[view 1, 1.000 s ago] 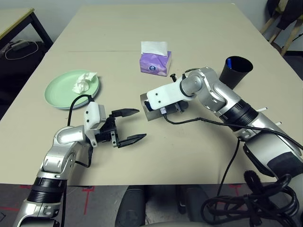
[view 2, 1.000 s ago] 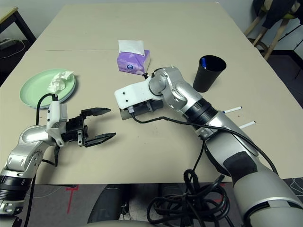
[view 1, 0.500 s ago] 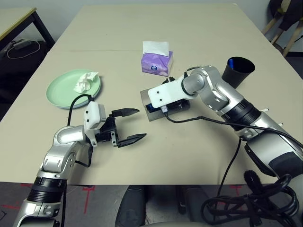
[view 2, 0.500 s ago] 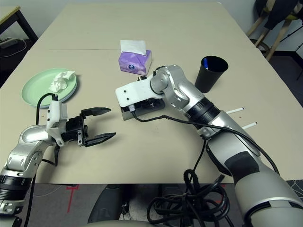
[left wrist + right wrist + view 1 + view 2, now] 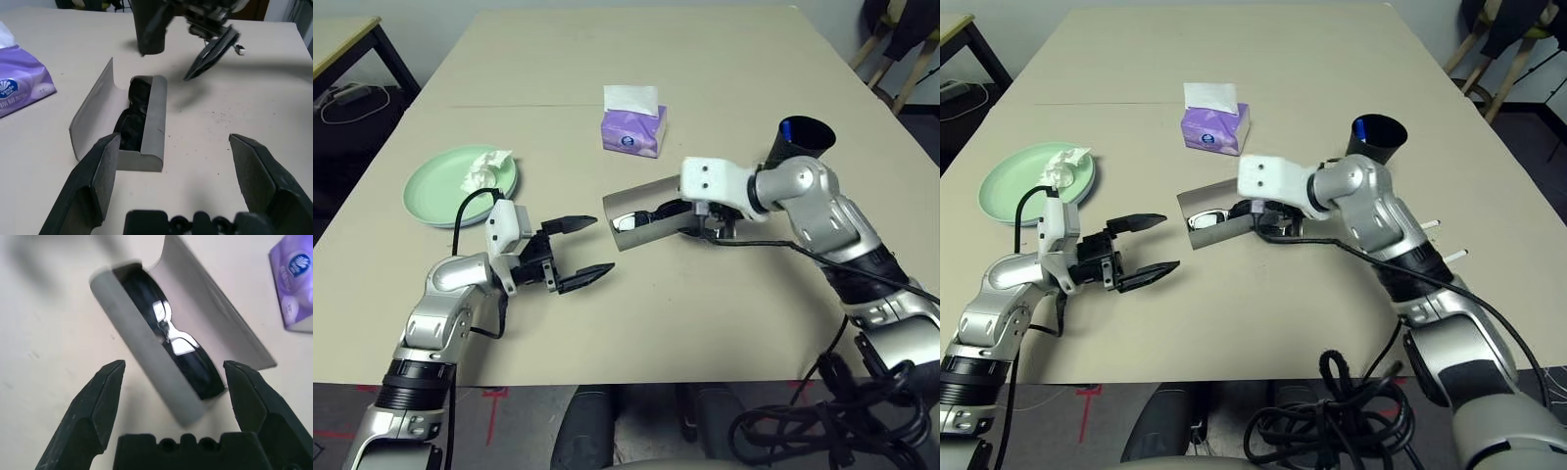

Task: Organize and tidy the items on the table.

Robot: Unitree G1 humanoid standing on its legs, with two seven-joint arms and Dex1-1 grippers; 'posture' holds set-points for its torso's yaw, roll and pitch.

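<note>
Grey and stiff, the glasses case (image 5: 641, 220) lies open near the middle of the table (image 5: 724, 88), flap up, with the black sunglasses (image 5: 176, 345) already inside. You are at the closing step, I judge. Your right gripper (image 5: 171, 377) hovers spread just above the case, holding nothing; your left gripper (image 5: 578, 253) waits open nearer the front edge. Next, press the flap down. The plates (image 5: 431, 196) with the tissue (image 5: 484, 168) sit toward the left edge.
</note>
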